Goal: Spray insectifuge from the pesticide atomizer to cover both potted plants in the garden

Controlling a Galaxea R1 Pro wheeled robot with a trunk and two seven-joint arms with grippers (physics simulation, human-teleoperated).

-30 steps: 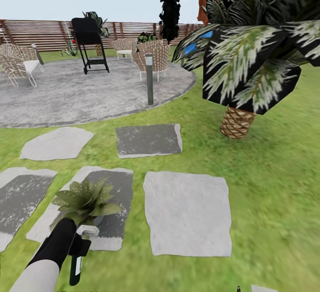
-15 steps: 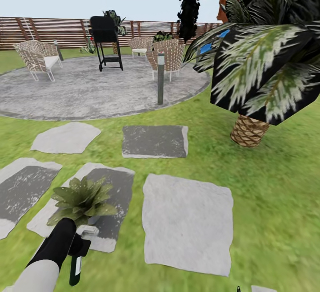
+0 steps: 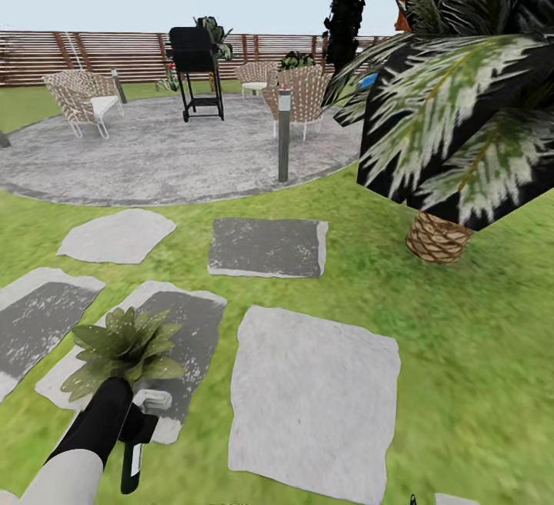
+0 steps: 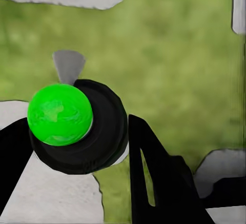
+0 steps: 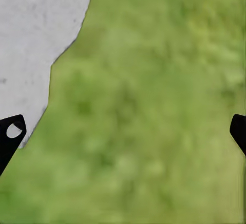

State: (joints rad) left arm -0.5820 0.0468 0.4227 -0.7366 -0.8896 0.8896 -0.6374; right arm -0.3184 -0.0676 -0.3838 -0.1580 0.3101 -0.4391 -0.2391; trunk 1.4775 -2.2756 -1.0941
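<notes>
The pesticide atomizer [image 3: 137, 443] is hanging at the lower left of the head view, its slim dark bottle pointing down and its whitish trigger head sitting just below the nearest potted plant [image 3: 119, 351]. The left hand [image 4: 82, 147] is pinching it, its fingers pressing either side of the bottle in the left wrist view. The plant is resting on a grey stepping stone [image 3: 181, 336] in the lawn. Further right, the right hand [image 5: 123, 131] is hovering over grass with its fingers spread wide and nothing between them. The spraying step appears to be in hand; the next move likely calls for aiming the nozzle across this rosette, then finding the second plant, possibly near the patio [image 3: 154, 158].
</notes>
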